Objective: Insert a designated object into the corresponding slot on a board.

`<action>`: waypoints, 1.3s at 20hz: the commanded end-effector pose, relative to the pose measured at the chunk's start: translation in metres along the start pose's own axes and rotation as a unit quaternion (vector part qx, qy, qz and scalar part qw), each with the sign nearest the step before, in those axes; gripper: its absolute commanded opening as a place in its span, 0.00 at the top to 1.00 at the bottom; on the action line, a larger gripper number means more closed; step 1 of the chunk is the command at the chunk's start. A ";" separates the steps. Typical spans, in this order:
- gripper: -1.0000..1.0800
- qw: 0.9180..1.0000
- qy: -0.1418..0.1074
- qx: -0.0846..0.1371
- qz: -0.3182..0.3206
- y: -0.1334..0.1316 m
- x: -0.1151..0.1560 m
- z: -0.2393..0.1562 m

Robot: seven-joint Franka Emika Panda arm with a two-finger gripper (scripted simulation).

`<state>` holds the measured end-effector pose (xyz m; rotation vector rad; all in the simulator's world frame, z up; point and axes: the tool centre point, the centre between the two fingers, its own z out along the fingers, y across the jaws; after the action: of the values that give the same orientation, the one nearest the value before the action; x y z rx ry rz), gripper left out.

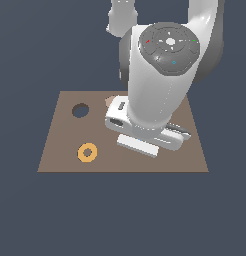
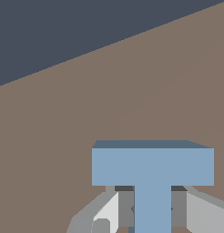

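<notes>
The wrist view shows the light-blue T-shaped block close up. Its stem sits between my gripper fingers, which press on it from both sides. The brown board lies under it, bare in that view. In the exterior view my arm covers the middle of the board, and the white hand hangs low over it. The block and the fingertips are hidden there. The slot shows in neither view.
An orange ring lies on the board toward the exterior view's left front. A round dark hole is behind it. A small pale shape peeks out beside the arm. Dark floor surrounds the board.
</notes>
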<state>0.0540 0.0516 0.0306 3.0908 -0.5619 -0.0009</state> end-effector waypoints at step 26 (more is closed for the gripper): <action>1.00 0.896 0.000 0.001 0.445 -0.034 -0.056 -0.006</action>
<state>0.0143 0.0990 0.0360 2.5718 -1.8056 0.0000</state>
